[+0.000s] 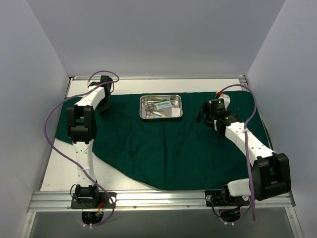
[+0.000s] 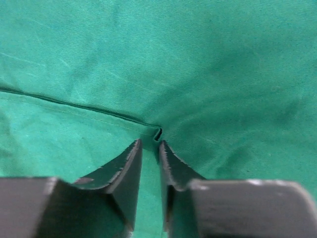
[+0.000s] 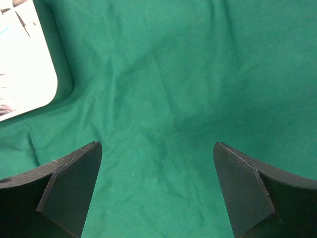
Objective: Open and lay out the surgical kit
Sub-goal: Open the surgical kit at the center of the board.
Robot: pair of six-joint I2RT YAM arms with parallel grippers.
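The dark green cloth wrap (image 1: 163,148) lies spread over the table. The shiny steel tray (image 1: 180,107) sits on its far middle and holds thin silver forceps (image 1: 150,110) and a small white packet (image 1: 165,104). I cannot make out a gauze wad. My left gripper (image 1: 104,108) is at the cloth's far left; in the left wrist view the gripper (image 2: 150,142) is nearly closed, pinching a small fold of the cloth (image 2: 159,133) beside a hem line. My right gripper (image 1: 207,115) is right of the tray; in the right wrist view it (image 3: 157,148) is wide open over flat cloth (image 3: 163,74), with the tray's corner (image 3: 25,64) at the upper left.
Bare white table (image 1: 59,168) shows at the near left, where the cloth's edge curves. White walls close in the back and both sides. A metal rail (image 1: 158,198) with both arm bases runs along the near edge.
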